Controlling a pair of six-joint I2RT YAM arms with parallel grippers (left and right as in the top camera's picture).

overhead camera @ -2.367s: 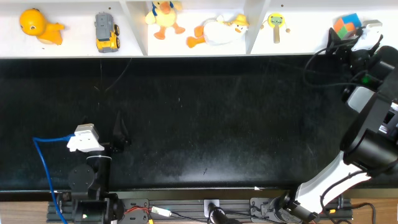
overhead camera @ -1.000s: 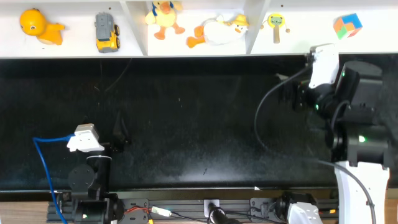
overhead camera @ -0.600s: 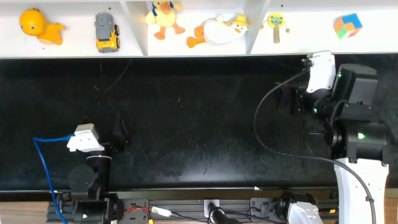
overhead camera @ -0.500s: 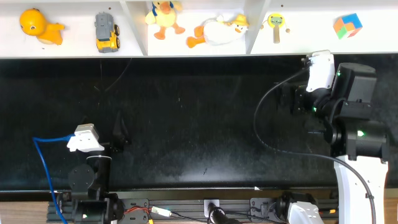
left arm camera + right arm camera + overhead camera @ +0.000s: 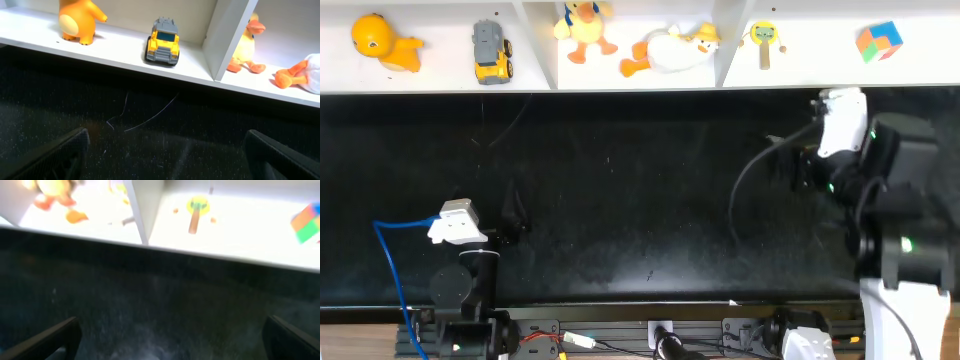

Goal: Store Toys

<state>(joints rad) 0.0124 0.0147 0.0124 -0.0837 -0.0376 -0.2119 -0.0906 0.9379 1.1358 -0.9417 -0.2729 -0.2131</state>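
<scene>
1. Two grippers, both empty: the left gripper (image 5: 167, 150) hangs over the black table (image 5: 640, 200) with its jaws spread wide.
2. The right gripper (image 5: 170, 335) is likewise wide open, holding nothing.
3. The yellow truck (image 5: 163, 42) and orange dinosaur-like figure sit on the white shelf (image 5: 100, 55) ahead of the left gripper, well apart from it.
4. The colourful cube (image 5: 307, 222) rests on the shelf beyond the right gripper.

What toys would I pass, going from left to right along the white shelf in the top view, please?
In order: orange dinosaur-like figure → yellow toy truck → yellow plush duck → white plush duck → small stick-handled toy → multicoloured cube.
</scene>
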